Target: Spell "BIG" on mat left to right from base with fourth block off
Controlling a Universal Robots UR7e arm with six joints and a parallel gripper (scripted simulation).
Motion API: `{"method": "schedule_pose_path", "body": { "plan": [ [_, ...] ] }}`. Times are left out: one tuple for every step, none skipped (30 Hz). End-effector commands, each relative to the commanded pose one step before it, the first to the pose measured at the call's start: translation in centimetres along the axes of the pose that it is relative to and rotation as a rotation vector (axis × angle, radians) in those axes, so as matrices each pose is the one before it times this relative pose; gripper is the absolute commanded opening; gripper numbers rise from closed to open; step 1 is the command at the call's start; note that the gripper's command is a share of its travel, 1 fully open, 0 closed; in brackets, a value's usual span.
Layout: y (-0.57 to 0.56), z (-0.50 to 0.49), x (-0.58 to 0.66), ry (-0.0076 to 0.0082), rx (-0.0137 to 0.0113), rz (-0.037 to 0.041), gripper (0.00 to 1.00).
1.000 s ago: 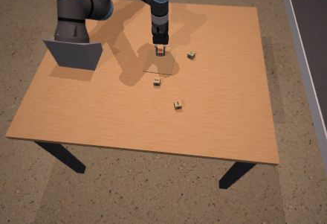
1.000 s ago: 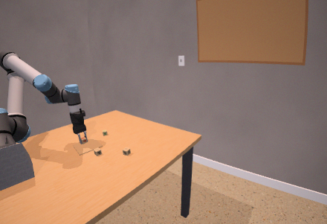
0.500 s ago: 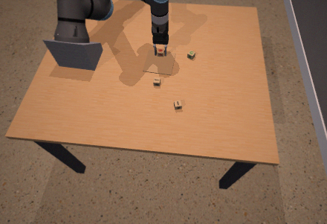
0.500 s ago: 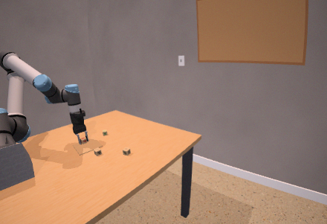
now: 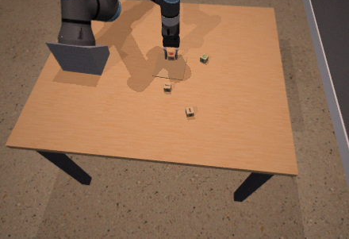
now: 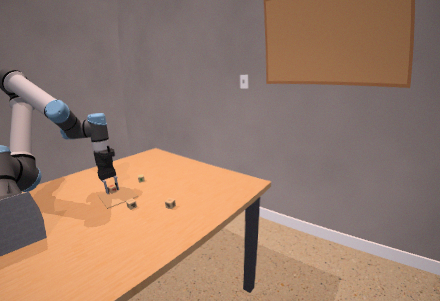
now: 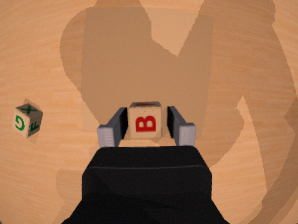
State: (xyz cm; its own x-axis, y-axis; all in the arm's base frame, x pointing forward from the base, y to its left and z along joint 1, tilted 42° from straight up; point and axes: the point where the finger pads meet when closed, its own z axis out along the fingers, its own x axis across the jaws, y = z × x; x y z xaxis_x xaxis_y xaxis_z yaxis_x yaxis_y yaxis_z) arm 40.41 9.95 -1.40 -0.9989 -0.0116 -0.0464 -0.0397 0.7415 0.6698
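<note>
Claw (image 5: 170, 55) (image 6: 111, 191) (image 7: 147, 116) wide, gap both sides of red B block (image 5: 171, 55) (image 6: 112, 188) (image 7: 145, 121), which sits between fingers at edge of mat (image 5: 168, 72) (image 6: 120, 200) (image 7: 145, 55). Green G block (image 5: 204, 58) (image 6: 141, 178) (image 7: 27, 120) near claw, off mat. Two blocks past mat: one (image 5: 167, 87) (image 6: 131, 204) nearer claw, other (image 5: 189, 112) (image 6: 170, 204) farthest.

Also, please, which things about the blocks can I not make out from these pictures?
- Letters of the two blocks beyond the mat: too small in the top and exterior views, outside the wrist view.
- Underside of the B block: turned away in every view.
- Far sides of the green-lettered block: turned away in the wrist view, too small elsewhere.
</note>
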Motion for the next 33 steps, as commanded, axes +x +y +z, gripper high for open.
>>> {"method": "schedule_pose_path", "body": {
  "plan": [
    [-0.094,-0.8560,-0.283,-0.00647,0.00445,-0.00293,0.87],
    [0.000,-0.2744,0.001,0.00001,0.00001,0.00001,0.87],
    [-0.001,-0.3250,0.000,0.00002,0.00002,0.00001,0.87],
    [-0.001,-0.3723,0.001,0.00002,0.00002,0.00001,0.87],
    [-0.001,-0.4161,0.001,0.00002,0.00002,0.00001,0.87],
    [-0.001,-0.4549,0.001,0.00002,0.00003,0.00001,0.87],
    [-0.001,-0.4879,0.001,0.00002,0.00003,0.00001,0.87],
    [-0.001,-0.5138,0.001,0.00002,0.00003,0.00001,0.87],
    [-0.001,-0.5322,0.001,0.00003,0.00003,0.00001,0.87],
    [-0.001,-0.5423,0.001,0.00003,0.00003,0.00001,0.87],
    [-0.001,-0.5435,0.001,0.00003,0.00003,0.00001,0.87],
    [-0.001,-0.5357,0.001,0.00003,0.00003,0.00001,0.87],
    [-0.001,-0.5188,0.001,0.00002,0.00003,0.00001,0.87],
    [-0.001,-0.4930,0.001,0.00002,0.00003,0.00001,0.87],
    [-0.001,-0.4588,0.001,0.00002,0.00002,0.00001,0.87],
    [-0.001,-0.4168,0.001,0.00002,0.00002,0.00001,0.87],
    [0.000,0.0000,0.000,0.00000,0.00000,0.00000,0.87],
    [0.000,0.0000,0.000,0.00000,0.00000,0.00000,0.87],
    [-0.001,-0.3690,0.001,0.00002,0.00002,0.00001,0.87],
    [-0.001,-0.3158,0.000,0.00001,0.00002,0.00001,0.87],
    [0.000,-0.2589,0.001,0.00001,0.00001,0.00001,0.87],
    [-0.001,-0.2027,0.000,0.00001,0.00001,0.00001,0.87],
    [0.000,-0.1469,0.000,0.00001,0.00001,0.00000,0.87],
    [0.000,-0.0960,0.001,0.00000,0.00000,0.00000,0.87],
    [0.000,-0.0529,0.000,0.00000,0.00000,0.00000,0.87],
    [0.000,-0.0208,0.000,0.00000,0.00000,0.00000,0.87],
    [0.000,-0.0031,0.000,0.00000,0.00000,0.00000,0.87],
    [0.000,0.0000,0.000,0.00000,0.00000,0.00000,1.00],
    [0.000,0.0000,0.000,0.00000,0.00000,0.00000,1.00],
    [0.005,0.0250,0.025,0.00030,-0.00042,0.00034,1.00],
    [0.025,0.0822,0.062,0.00128,-0.00119,0.00051,1.00],
    [0.017,0.0661,0.044,0.00110,-0.00098,0.00038,1.00],
    [0.010,0.0372,0.024,0.00062,-0.00056,0.00023,1.00]
  ]
}}
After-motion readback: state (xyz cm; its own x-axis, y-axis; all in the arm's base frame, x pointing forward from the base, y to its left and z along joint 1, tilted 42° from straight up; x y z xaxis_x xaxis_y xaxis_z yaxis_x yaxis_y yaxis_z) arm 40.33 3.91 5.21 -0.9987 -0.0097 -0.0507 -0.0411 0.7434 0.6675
